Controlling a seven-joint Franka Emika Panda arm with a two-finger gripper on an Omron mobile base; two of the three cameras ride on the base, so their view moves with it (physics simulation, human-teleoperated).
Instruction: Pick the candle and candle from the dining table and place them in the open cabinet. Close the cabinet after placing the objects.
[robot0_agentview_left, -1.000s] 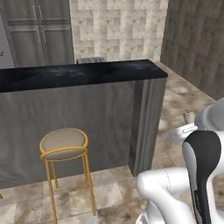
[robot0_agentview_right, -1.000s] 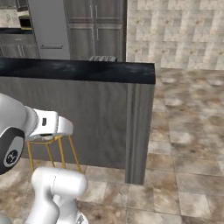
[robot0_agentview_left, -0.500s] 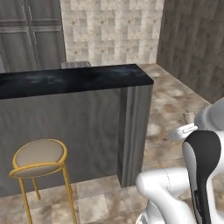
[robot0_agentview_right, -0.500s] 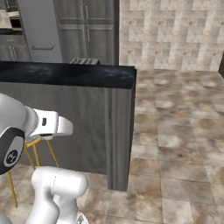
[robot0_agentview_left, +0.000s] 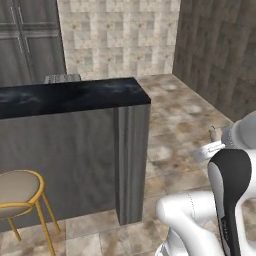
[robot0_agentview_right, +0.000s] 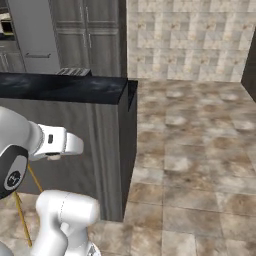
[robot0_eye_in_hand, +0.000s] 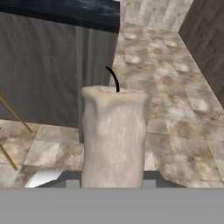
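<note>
Gripping the candle (robot0_eye_in_hand: 114, 138), the gripper (robot0_eye_in_hand: 112, 186) carries it upright in front of the hand camera, the black wick curling up from its flat top. The fingertips themselves are hidden under the wax, so the hold is judged from the candle sitting steady against the hand with nothing beneath it. In the left base view a small pale shape at the end of the arm looks like the same candle (robot0_agentview_left: 214, 134), held out over the tiled floor (robot0_agentview_right: 200, 150), well apart from any surface.

Beyond the hand stands the end of the dining table (robot0_agentview_left: 75, 95), its black top bare here, with a yellow-legged stool (robot0_agentview_left: 20, 192) beside its grey front. Grey cupboard doors (robot0_agentview_right: 95, 37) line the far wall; whether any of them is the open cabinet cannot be told.

The risk is in the carry. A sudden turn of the base or a wide swing of the arm could shake the lumpy wax loose, or clip the table's corner.
</note>
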